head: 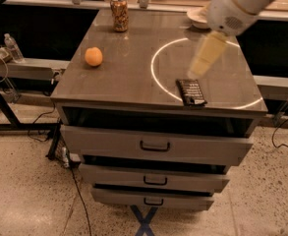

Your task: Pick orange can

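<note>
The orange can (119, 14) stands upright near the far left edge of the grey cabinet top (133, 75). It has an orange-brown patterned body and a silver top. My gripper (202, 58) hangs on a white arm that comes in from the upper right. It is above the right half of the top, over the white ring marking, well to the right of the can and nearer the front. It holds nothing that I can see.
A round orange fruit (93, 56) lies on the left side. A black remote-like object (191, 91) lies near the front right. A white bowl (198, 16) sits at the back right, partly behind my arm. Drawers (155, 145) are below; a water bottle (13, 47) stands on a shelf at far left.
</note>
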You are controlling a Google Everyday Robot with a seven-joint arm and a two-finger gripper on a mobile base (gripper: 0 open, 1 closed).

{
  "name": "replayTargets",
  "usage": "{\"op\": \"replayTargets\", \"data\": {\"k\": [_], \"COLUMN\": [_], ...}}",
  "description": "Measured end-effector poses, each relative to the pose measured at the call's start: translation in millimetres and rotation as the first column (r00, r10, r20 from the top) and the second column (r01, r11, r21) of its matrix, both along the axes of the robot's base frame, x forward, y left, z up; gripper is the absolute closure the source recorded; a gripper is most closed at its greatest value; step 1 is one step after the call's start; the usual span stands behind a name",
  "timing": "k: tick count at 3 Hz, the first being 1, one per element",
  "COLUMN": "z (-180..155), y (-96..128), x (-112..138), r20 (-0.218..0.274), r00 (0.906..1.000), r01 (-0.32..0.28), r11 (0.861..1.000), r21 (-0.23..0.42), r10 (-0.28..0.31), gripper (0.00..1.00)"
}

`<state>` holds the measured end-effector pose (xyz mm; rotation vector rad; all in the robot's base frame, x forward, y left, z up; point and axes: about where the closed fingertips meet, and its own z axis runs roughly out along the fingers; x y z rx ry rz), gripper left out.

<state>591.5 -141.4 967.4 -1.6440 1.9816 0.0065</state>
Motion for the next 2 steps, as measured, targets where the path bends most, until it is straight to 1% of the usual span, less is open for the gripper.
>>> {"op": "replayTargets", "data": {"k": [1, 2], "z": [18.7, 18.7], "y": [61.0, 61.0], "x": [44.1, 44.1], "r20": [0.080, 0.080], "r00": [0.9963, 0.9963], "r01": [-0.040, -0.040], "r11": [0.994, 0.994], "r21": [0.106, 0.106], "r10": [0.032, 0.032], "gripper": [0.00, 0.00]}}
